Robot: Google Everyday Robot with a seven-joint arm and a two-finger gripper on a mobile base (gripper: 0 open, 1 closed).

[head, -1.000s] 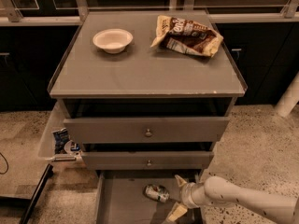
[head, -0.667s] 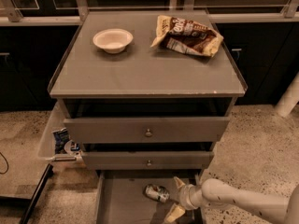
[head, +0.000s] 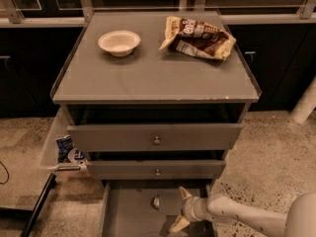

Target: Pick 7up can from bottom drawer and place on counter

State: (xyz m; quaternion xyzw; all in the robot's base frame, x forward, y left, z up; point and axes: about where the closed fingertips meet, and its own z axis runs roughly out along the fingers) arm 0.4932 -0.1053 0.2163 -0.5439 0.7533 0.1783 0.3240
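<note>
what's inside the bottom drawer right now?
The 7up can on the bottom drawer floor, the open gripper close beside it. The drawer's rear is hidden under the middle drawer.

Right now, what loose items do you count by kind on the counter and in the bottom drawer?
Bowl: 1, on the counter
Snack bag: 1, on the counter
7up can: 1, in the bottom drawer
Total: 3
Gripper: open, in the drawer right of the can

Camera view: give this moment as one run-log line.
tool: open, in bottom drawer, beside 7up can | 7up can: lying in drawer, not gripped | counter: no can yet
</note>
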